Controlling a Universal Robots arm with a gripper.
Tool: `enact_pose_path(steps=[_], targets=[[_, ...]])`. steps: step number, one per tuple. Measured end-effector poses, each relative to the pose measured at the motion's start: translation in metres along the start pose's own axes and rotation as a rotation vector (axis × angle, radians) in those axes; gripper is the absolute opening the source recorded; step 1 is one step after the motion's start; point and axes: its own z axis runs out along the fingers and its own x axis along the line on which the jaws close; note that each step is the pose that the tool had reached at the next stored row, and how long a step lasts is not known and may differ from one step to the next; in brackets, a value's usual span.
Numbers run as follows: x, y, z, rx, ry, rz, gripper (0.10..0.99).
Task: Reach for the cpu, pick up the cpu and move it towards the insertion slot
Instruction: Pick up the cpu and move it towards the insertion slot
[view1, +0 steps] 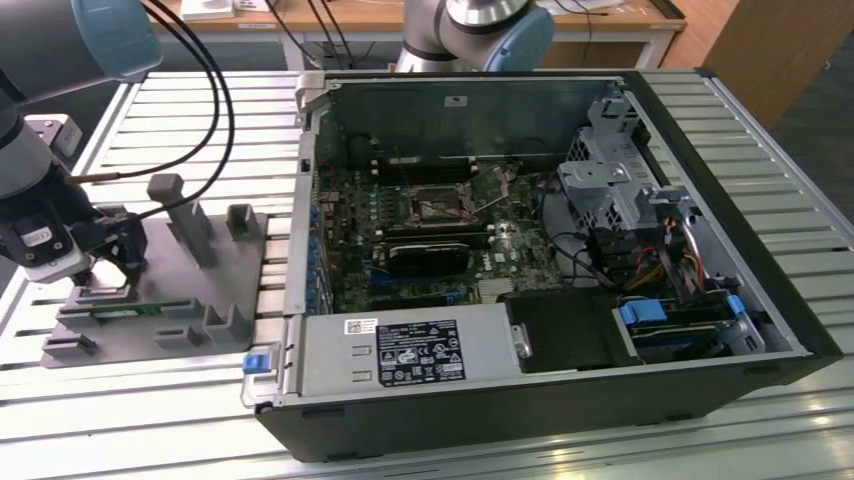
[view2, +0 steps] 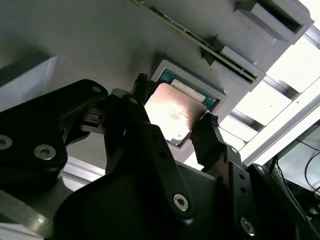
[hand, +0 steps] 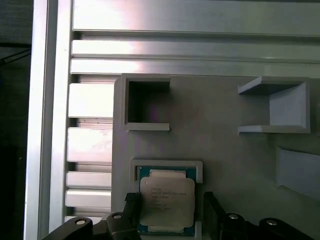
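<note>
The cpu, a small square chip with a silvery top, lies in a shallow framed pocket of the grey plastic fixture on the exterior view's left. My gripper is lowered over that pocket. In both wrist views its two black fingers stand on opposite sides of the cpu, close to its edges, with a small gap showing on one side. The gripper reads as open around the chip. The insertion slot, a dark square socket with a metal frame, sits on the green board inside the open computer case.
The computer case lies open on the slatted aluminium table, with a power supply, drive cage and cables inside. Upright posts rise from the fixture beside the gripper. A thin green circuit strip lies in the fixture. Black cables trail from the arm.
</note>
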Motion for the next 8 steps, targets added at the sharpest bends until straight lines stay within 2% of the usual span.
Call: enact_pose_path(steps=[8], targets=[[0.0024,0.0019,0.0015,0.0,0.0,0.0,0.627]])
